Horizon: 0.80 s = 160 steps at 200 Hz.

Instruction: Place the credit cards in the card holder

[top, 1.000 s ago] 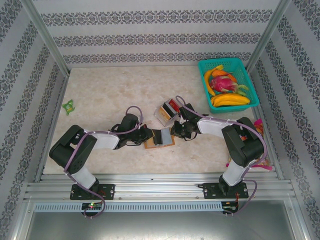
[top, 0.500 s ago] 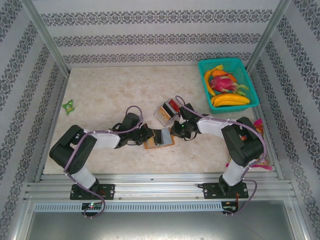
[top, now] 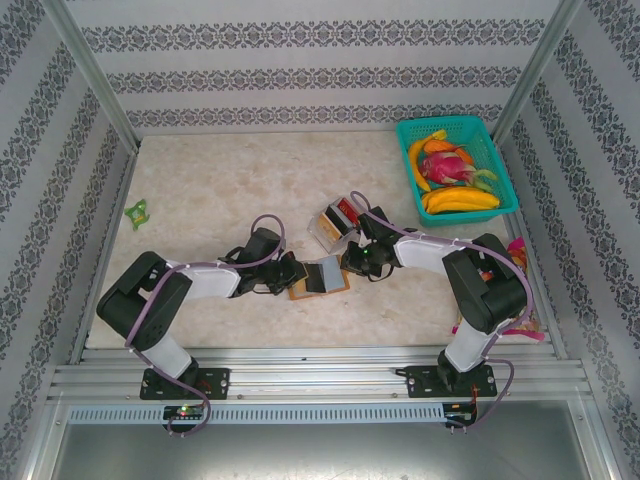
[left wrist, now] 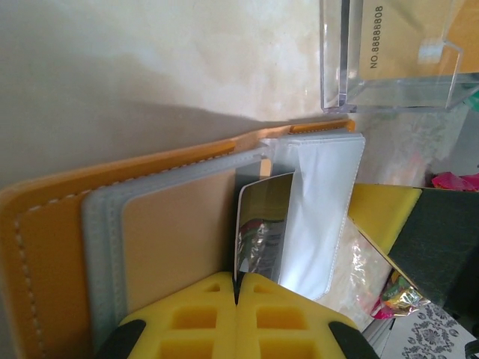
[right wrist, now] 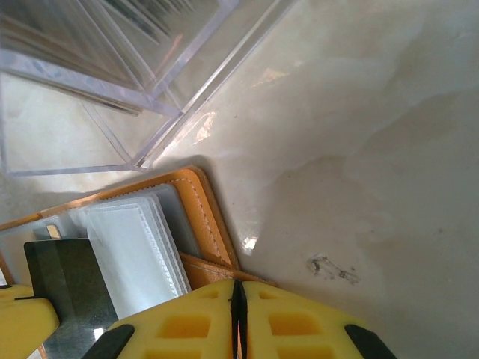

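The orange-tan card holder [top: 316, 291] lies open at the table's middle, its clear inner sleeves [left wrist: 322, 202] fanned out. My left gripper [top: 293, 272] sits at its left side. In the left wrist view the yellow fingers [left wrist: 238, 278] are shut on the edge of a dark, glossy credit card [left wrist: 263, 224], which stands on edge over the sleeves. My right gripper [top: 349, 263] is at the holder's right side, and its fingers [right wrist: 238, 284] are shut on the holder's orange leather edge [right wrist: 213, 271]. The dark card [right wrist: 67, 288] also appears in the right wrist view.
A small clear plastic box [top: 335, 222] with a red card and a tan numbered card [left wrist: 404, 41] stands just behind the holder. A teal basket of fruit [top: 455, 170] sits at the back right. A small green object [top: 137, 211] lies at the left edge.
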Tool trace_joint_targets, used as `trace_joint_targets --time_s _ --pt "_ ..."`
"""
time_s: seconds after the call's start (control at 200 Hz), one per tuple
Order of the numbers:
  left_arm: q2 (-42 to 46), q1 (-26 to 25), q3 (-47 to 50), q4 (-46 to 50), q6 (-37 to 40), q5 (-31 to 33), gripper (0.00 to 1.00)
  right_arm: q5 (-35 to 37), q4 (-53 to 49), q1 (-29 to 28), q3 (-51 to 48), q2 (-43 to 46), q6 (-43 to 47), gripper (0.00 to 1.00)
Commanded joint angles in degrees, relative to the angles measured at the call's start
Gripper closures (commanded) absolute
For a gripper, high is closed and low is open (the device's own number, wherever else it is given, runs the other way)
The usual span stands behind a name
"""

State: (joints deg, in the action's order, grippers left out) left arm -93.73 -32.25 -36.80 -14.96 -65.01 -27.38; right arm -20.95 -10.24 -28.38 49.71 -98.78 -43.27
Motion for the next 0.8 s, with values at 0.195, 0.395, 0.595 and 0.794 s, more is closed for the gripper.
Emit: trace_joint_targets --time_s 0.195,0.395,0.595,0.794 --pt "-1.94 -0.88 -0.55 -5.78 -0.56 1.76 0.97 0.34 -0.38 -1.24 -1.55 -3.02 -0.01 0.86" --pt "-2.15 -0.97 -0.13 -8.63 -1.46 4.39 1.00 0.16 -0.24 -1.46 -1.51 -2.99 -0.20 0.86" --pt "-3.52 -2.32 -0.29 -10.84 -3.26 4.29 0.98 -1.12 0.11 -1.67 -1.70 -2.50 -0.95 0.86" --pt "-3.47 -3.61 -0.98 -8.72 -3.90 5.13 0.88 -1.55 0.93 -1.76 -2.93 -1.16 -2.12 0.86"
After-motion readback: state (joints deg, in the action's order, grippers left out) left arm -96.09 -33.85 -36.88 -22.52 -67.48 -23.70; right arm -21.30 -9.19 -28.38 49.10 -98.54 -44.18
